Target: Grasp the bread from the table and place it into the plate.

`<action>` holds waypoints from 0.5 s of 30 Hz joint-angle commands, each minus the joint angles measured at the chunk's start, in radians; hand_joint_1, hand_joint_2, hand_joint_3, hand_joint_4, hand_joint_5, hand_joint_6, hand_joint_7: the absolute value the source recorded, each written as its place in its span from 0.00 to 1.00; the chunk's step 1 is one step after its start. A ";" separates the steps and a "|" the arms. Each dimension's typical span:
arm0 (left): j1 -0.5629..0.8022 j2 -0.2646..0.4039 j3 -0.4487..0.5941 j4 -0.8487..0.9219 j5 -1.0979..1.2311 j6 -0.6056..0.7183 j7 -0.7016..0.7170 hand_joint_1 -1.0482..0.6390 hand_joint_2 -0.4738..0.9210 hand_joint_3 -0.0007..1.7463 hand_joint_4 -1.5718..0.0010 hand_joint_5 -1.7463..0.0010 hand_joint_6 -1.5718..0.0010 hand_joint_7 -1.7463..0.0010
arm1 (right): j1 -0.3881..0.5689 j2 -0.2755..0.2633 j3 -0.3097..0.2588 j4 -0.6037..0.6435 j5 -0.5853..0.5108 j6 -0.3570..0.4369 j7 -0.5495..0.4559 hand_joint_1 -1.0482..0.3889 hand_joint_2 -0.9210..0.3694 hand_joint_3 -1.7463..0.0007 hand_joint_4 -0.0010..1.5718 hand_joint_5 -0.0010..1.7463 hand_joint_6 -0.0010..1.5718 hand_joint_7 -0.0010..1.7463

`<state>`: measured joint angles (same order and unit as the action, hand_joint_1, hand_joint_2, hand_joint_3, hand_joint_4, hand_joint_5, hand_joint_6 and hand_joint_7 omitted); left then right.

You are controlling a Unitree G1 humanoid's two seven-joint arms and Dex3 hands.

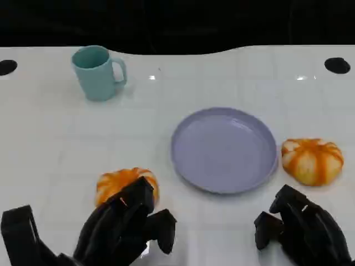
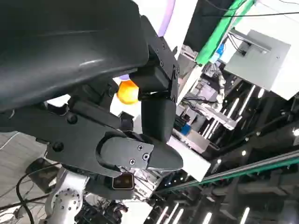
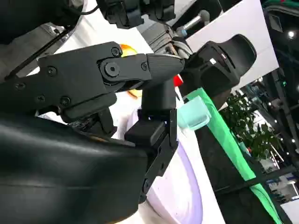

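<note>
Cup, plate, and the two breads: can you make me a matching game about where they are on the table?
Things:
1. teal mug
2. purple plate
3. left bread
4. right bread

Places:
A. middle of the table, with nothing on it
B. far left corner area
C. just beyond the left hand
D. right of the plate, beyond the right hand

Pairs: 1-B, 2-A, 3-C, 4-D

plate [image 1: 224, 149] centre | bread [image 1: 312, 160] right – bread [image 1: 119, 183] front-left | mug [image 1: 97, 72] behind-left
</note>
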<state>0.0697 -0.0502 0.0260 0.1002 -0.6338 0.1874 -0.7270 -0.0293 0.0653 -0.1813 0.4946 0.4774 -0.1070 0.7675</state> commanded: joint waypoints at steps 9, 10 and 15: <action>0.008 -0.005 0.025 -0.022 0.004 -0.009 0.014 0.24 1.00 0.12 0.50 0.00 0.59 0.12 | 0.010 -0.007 -0.002 0.000 0.003 -0.001 -0.001 0.34 0.00 0.85 0.50 0.95 0.43 0.82; 0.009 -0.005 0.025 -0.022 0.004 -0.008 0.013 0.24 1.00 0.12 0.50 0.00 0.59 0.12 | 0.010 -0.007 -0.002 0.000 0.002 -0.004 -0.001 0.34 0.00 0.85 0.50 0.95 0.43 0.82; 0.006 -0.008 0.029 -0.029 0.012 -0.014 0.020 0.23 1.00 0.12 0.49 0.00 0.59 0.12 | 0.010 -0.005 -0.002 -0.001 0.003 -0.004 0.001 0.34 0.00 0.85 0.50 0.96 0.43 0.82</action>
<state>0.0696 -0.0659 0.0457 0.0841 -0.6314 0.1866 -0.7256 -0.0292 0.0669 -0.1811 0.4945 0.4774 -0.1074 0.7675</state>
